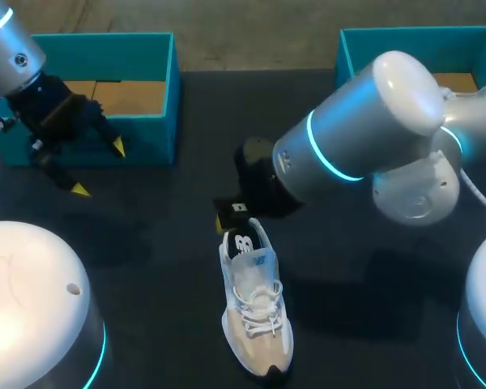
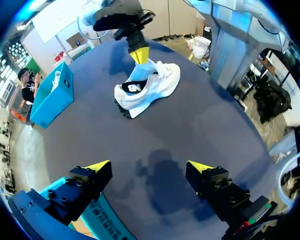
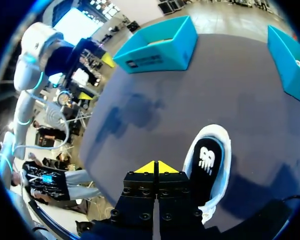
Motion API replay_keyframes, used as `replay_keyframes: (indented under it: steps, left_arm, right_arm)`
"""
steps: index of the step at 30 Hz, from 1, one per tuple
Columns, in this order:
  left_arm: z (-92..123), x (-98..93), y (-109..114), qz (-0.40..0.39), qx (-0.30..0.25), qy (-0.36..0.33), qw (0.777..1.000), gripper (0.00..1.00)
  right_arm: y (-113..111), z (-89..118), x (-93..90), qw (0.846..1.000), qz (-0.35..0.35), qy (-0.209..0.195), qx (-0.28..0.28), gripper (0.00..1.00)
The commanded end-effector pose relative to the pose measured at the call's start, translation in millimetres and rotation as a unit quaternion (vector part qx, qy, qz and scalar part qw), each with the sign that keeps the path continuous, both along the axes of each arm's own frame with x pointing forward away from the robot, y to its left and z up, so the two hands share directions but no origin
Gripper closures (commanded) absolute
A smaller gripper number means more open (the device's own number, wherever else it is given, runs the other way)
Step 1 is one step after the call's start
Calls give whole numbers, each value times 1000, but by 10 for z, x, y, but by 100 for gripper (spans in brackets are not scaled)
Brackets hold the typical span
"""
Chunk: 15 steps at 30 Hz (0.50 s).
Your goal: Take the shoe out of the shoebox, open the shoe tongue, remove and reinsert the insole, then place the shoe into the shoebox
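While the left teal cardboard shoebox (image 1: pixel 150 134) shows only its bare brown floor, the right teal cardboard shoebox (image 1: pixel 352 49) is mostly hidden behind the right arm. The white-and-beige lace-up sneaker (image 1: pixel 255 308) stands on its sole out on the dark table (image 1: pixel 146 243), clear of both boxes. The right end effector (image 3: pixel 154 167) is pinched closed on nothing, just beside the heel. The left end effector (image 2: pixel 149 167) hangs wide open by the left box, well apart from the sneaker.

Head camera above, facing down; wrist cameras nearer table (image 1: pixel 162 243); all share shoe (image 1: pixel 255 308).
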<state>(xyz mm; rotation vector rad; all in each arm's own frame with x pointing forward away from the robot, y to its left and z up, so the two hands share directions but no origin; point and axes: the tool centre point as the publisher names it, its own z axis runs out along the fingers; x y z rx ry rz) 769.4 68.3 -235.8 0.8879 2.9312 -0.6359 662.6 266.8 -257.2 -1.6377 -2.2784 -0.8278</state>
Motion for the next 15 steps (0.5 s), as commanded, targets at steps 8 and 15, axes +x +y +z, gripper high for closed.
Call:
replay_keyframes:
  steps: [8, 15]
  left_arm:
    - [-14, 386, 229, 30, 41, 28, 998, 0]
    - [-15, 524, 325, 7, 43, 27, 999, 0]
  right_arm:
    - [-88, -349, 8, 996, -53, -7, -68, 100]
    - [-103, -576, 88, 993, -71, -11, -98, 100]
